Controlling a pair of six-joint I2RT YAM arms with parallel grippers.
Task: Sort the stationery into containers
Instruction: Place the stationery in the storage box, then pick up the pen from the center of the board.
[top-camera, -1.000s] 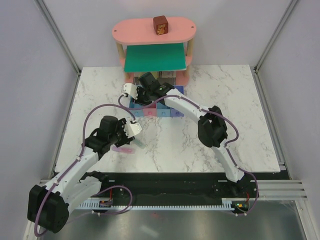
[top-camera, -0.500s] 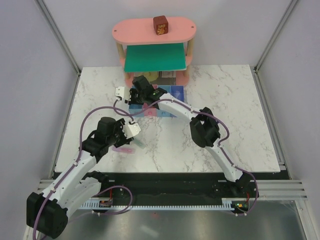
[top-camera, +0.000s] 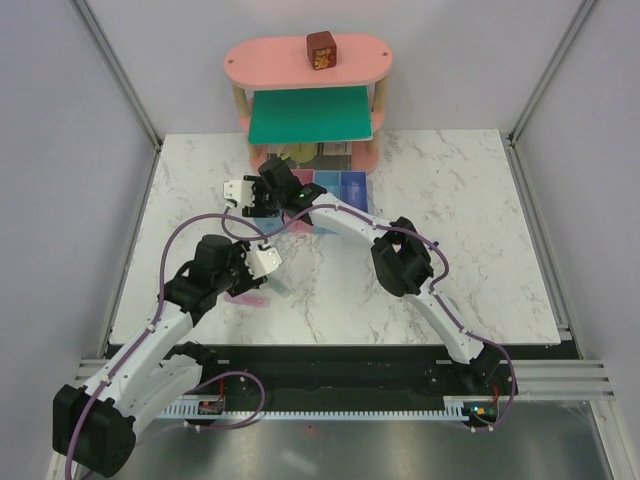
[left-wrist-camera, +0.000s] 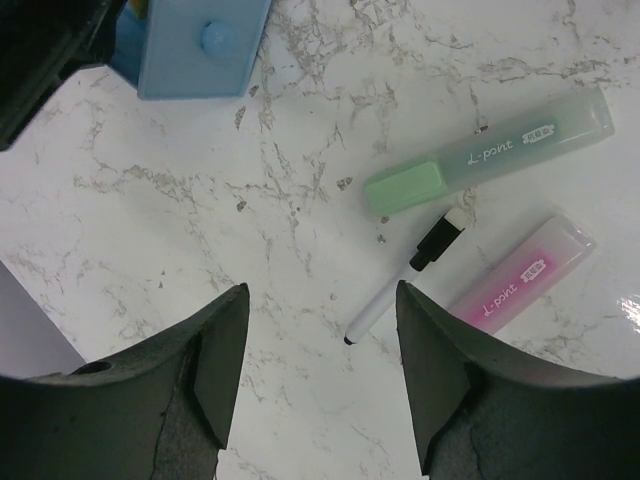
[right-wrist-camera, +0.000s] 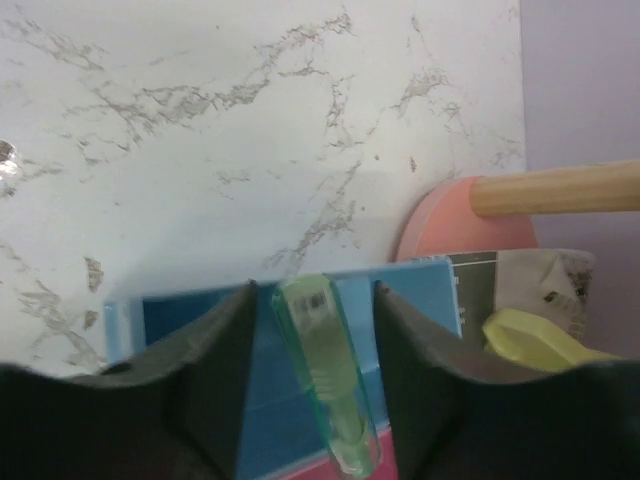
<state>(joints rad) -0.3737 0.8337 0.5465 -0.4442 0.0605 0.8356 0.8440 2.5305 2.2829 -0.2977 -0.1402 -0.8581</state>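
Observation:
My right gripper (right-wrist-camera: 312, 290) is opening to let go of a mint-green marker (right-wrist-camera: 325, 380) over the light blue bin (right-wrist-camera: 190, 320) at the left end of the containers (top-camera: 340, 182). In the top view it (top-camera: 243, 193) hangs over that end. My left gripper (left-wrist-camera: 322, 300) is open and empty above the table. Just ahead of it lie a second mint-green marker (left-wrist-camera: 490, 150), a thin white pen with a black cap (left-wrist-camera: 405, 280) and a pink marker (left-wrist-camera: 525, 275). The pink marker also shows in the top view (top-camera: 247, 299) beside my left gripper (top-camera: 268, 272).
The pink and green shelf unit (top-camera: 310, 100) stands behind the bins, with the dark red cube (top-camera: 321, 50) on top. A yellow item (right-wrist-camera: 540, 335) lies under its lowest shelf. A corner of the light blue bin (left-wrist-camera: 195, 45) shows in the left wrist view.
My right gripper has moved left along the row of bins, from the middle to the light blue end. My left arm has barely moved.

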